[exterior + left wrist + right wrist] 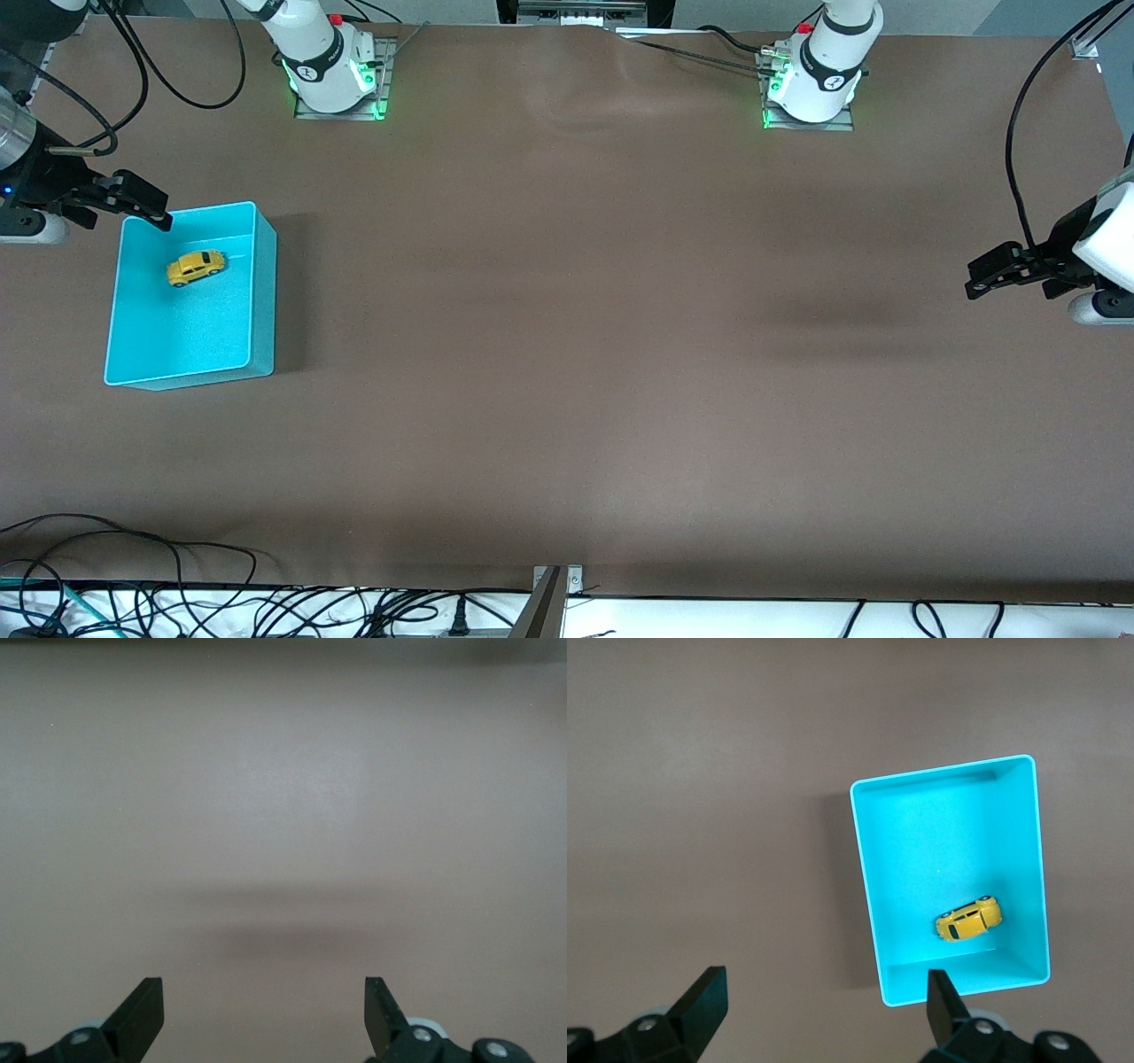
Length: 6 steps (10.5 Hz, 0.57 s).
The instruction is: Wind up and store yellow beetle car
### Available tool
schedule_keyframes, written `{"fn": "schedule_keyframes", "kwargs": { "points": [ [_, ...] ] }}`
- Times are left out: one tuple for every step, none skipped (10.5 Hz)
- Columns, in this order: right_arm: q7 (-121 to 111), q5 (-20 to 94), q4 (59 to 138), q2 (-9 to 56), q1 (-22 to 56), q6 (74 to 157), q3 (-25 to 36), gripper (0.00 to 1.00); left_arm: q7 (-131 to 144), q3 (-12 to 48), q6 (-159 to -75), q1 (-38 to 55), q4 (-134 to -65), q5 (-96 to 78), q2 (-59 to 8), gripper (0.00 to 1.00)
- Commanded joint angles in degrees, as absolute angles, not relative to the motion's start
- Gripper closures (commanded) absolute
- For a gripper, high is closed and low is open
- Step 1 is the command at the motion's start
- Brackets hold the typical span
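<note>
Front view: the yellow car point(196, 268) lies in the turquoise bin point(264, 292), so storing looks done. Right gripper point(133, 206) over the bin's corner, left gripper point(997, 273) waiting over bare tabletop point(567, 354); both sets of fingers wide apart, empty. Next: likely only retreat.

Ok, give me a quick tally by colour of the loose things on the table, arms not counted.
Yellow: 1, the yellow beetle car, lying in the bin.
Turquoise: 1, the bin, toward the right arm's end of the table.
Total: 2
</note>
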State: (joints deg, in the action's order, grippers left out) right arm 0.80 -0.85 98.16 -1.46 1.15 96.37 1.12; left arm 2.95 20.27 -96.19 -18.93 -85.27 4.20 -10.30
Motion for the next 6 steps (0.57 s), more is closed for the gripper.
{"fn": "schedule_keyframes", "kwargs": {
  "points": [
    [0.2, 0.4, 95.5, -0.8, 1.8, 94.9, 1.7, 0.0, 1.7, 20.2, -95.4, -19.0, -84.5, 3.1, -10.5, 0.0],
    [0.1, 0.4, 95.6, -0.9, 1.8, 94.8, 1.7, 0.0, 1.6, 20.2, -95.4, -19.0, -84.5, 3.1, -10.5, 0.0],
    [-0.3, 0.4, 95.6, -0.9, 1.7, 94.2, 1.8, 0.0, 1.6, 20.1, -95.4, -19.1, -84.5, 3.1, -10.5, 0.0],
    [-0.3, 0.4, 95.6, -0.9, 1.7, 93.7, 1.8, 0.0, 1.6, 20.1, -95.4, -19.0, -84.5, 3.1, -10.5, 0.0],
    [-0.3, 0.4, 95.6, -0.9, 1.8, 93.4, 1.8, 0.0, 1.7, 20.2, -95.4, -19.0, -84.5, 3.1, -10.5, 0.0],
    [-0.4, 0.4, 95.6, -0.9, 1.8, 93.3, 1.7, 0.0, 1.6, 20.2, -95.4, -19.0, -84.5, 3.1, -10.5, 0.0]
  ]
}}
